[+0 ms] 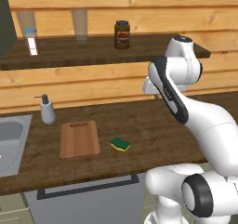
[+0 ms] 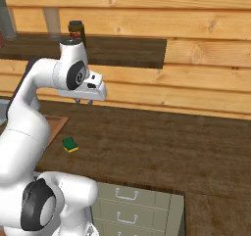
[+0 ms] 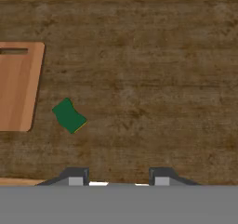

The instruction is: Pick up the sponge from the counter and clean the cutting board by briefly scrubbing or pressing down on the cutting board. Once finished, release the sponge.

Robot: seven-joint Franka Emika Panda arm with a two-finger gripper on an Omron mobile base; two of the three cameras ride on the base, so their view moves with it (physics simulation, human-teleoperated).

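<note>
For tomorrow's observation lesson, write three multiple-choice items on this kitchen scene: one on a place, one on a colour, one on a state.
1. Where does the sponge lie?
A. on the cutting board
B. on the counter, right of the board
C. in the sink

2. What colour is the sponge's top face?
A. dark green
B. red
C. white

3. What is the gripper holding?
A. the sponge
B. the soap dispenser
C. nothing

Answers: 1 B, it rests on bare wood apart from the board; 2 A, green over a yellow body; 3 C, it hangs above the counter with bare jaws.
</note>
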